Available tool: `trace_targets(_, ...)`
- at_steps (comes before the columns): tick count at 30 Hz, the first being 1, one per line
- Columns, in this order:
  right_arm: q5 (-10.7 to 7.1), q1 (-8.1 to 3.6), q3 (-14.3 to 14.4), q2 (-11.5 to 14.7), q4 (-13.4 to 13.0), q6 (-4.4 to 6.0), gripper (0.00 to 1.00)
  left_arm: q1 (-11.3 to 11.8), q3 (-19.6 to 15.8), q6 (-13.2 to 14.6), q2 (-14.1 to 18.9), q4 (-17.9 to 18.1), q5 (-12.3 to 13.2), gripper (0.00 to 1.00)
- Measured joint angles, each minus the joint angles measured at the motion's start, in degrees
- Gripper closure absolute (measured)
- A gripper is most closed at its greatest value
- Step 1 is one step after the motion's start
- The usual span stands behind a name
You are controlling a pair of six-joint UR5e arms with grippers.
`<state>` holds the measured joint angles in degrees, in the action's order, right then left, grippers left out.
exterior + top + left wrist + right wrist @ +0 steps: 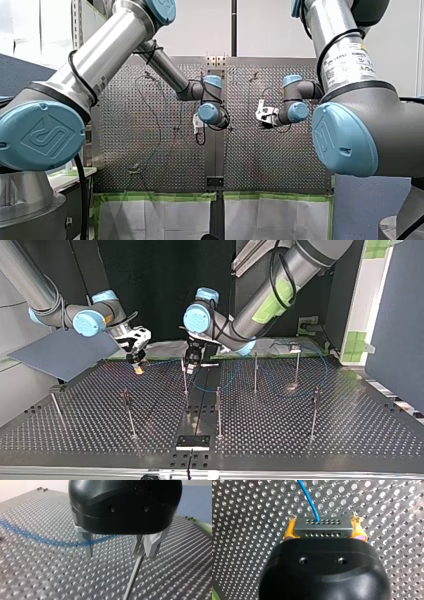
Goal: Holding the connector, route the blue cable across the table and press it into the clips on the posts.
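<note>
Two robot arms reach over a perforated metal table (300,440). My right gripper (324,520) is clamped on a small grey connector (323,527). Its yellow pads (290,528) press against the connector's two short ends, and the connector fills the whole gap between the jaws. Two rows of small holes run along the connector's face. The blue cable (310,500) comes out near the middle of the connector and runs straight ahead of the jaws, over the table.

My left gripper (116,551) hangs just above the table with its jaws apart and nothing gripped between them. Its metal fingers (88,546) point down at the surface. A thin metal post (133,576) rises right against one finger; it is too close to tell whether the two touch. The cable passes in front of the other finger in a low, loose curve, outside the jaws.

From across the table, the two grippers are near each other but apart. The cable leads from my right gripper's jaws toward my left gripper's, dips in a slack curve just past them, then sweeps on in a wide arc among the other posts (255,372) standing beyond my left gripper. The tops of those posts are too small to make out.
</note>
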<state>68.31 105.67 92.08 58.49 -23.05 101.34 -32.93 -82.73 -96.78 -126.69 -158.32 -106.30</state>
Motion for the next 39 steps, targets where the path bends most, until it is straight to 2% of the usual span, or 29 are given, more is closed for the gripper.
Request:
trace_targets(13, 0.00, -0.01, 0.00, 0.01, 0.10, -0.07, 1.00, -6.57, -0.21, 2.52, 0.16, -6.55, -6.58, 0.00)
trace_targets(17, 0.00, -0.09, 0.00, 0.01, 0.10, 0.09, 1.00, -8.53, -0.21, 2.32, 0.15, -7.48, -8.56, 0.00)
trace_targets(24, 0.00, -0.60, -0.01, 0.01, 0.16, 0.39, 1.00, -10.27, 0.24, -0.48, -0.04, -4.88, -11.29, 0.00)
trace_targets(30, 0.03, -1.30, -0.01, 0.01, 0.44, 0.35, 1.00, -10.00, 2.19, -3.12, -0.78, -2.72, -11.38, 0.00)
trace_targets(39, 0.04, -2.01, 0.00, 0.08, 0.71, 0.20, 1.00, -9.82, 6.59, -7.62, -4.96, -2.89, -11.53, 0.00)
